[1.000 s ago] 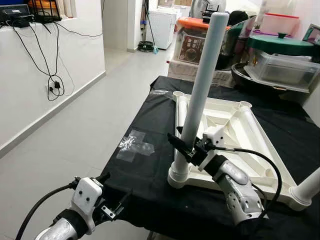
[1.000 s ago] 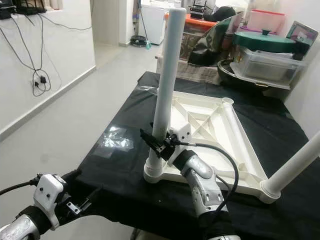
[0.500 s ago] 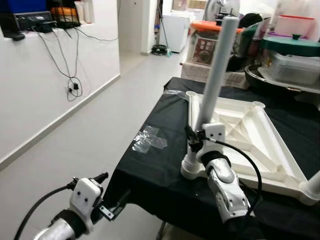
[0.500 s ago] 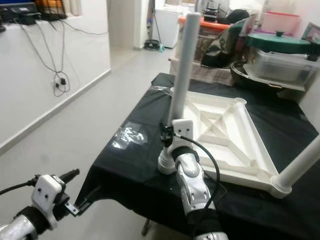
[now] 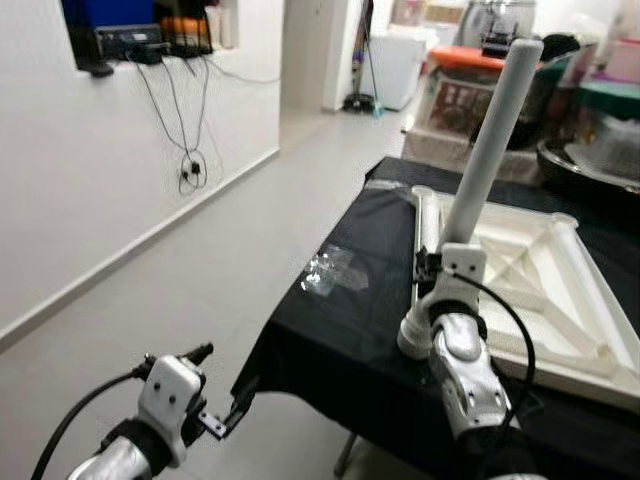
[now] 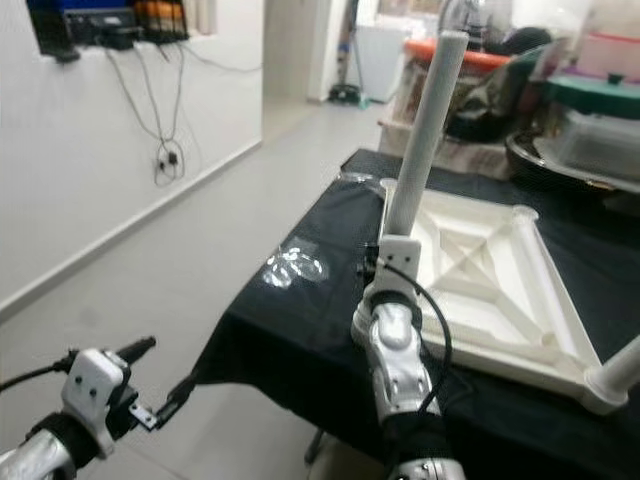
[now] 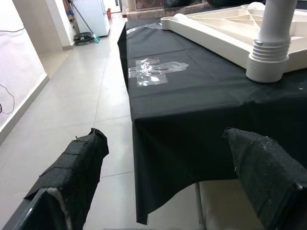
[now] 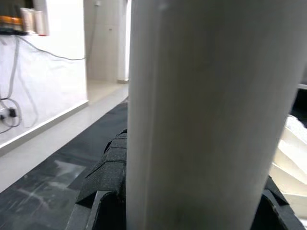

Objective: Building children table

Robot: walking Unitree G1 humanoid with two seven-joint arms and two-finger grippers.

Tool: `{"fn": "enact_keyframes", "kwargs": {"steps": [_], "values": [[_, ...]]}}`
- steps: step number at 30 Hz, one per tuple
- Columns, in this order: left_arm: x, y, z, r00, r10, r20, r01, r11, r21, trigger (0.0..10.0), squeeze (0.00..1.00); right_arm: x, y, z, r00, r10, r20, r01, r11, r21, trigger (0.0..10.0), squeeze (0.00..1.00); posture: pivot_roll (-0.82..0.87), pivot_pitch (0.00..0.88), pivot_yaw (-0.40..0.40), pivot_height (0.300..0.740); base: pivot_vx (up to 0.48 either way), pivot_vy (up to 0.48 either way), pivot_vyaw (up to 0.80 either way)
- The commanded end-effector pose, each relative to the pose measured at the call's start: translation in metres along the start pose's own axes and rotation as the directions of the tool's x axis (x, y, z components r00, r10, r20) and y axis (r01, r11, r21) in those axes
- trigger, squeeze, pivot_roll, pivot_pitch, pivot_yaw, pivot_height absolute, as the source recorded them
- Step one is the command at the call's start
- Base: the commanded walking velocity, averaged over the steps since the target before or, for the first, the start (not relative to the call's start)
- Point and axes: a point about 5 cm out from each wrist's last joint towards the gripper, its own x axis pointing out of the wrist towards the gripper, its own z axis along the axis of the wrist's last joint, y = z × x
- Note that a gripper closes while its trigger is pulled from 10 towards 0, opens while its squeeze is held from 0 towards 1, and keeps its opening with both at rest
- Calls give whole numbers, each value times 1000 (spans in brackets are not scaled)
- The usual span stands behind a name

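No text, label, brand, number or sign can be read anywhere in these views. The boxes and lidded containers at the far end of the room are too blurred for any printing to be made out.
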Motion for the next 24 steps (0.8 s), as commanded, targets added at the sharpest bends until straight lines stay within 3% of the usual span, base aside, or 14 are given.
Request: {"fn": "enact_keyframes", "kwargs": {"steps": [1,11,16,24], "values": [[-1,2,-2,1000,2,-12,-2,1000,7,10000,0,-6,-12,-23,995,-63,-82,52,991,-121,10000,0,53,0,-108,740,0,0,0],[1,4,-1,1000,5,-11,-5,1000,15,10000,0,-6,-15,-22,989,-131,-71,122,985,-124,10000,0,54,0,-106,740,0,0,0],[1,6,-1,1000,12,-12,-12,1000,22,10000,0,-5,-23,-24,966,-249,-73,237,962,-138,10000,0,55,0,-103,740,0,0,0],[2,5,-2,1000,12,-10,-12,1000,22,10000,0,-6,-25,-26,946,-311,-94,295,944,-148,10000,0,53,0,-103,740,0,0,0]]}}
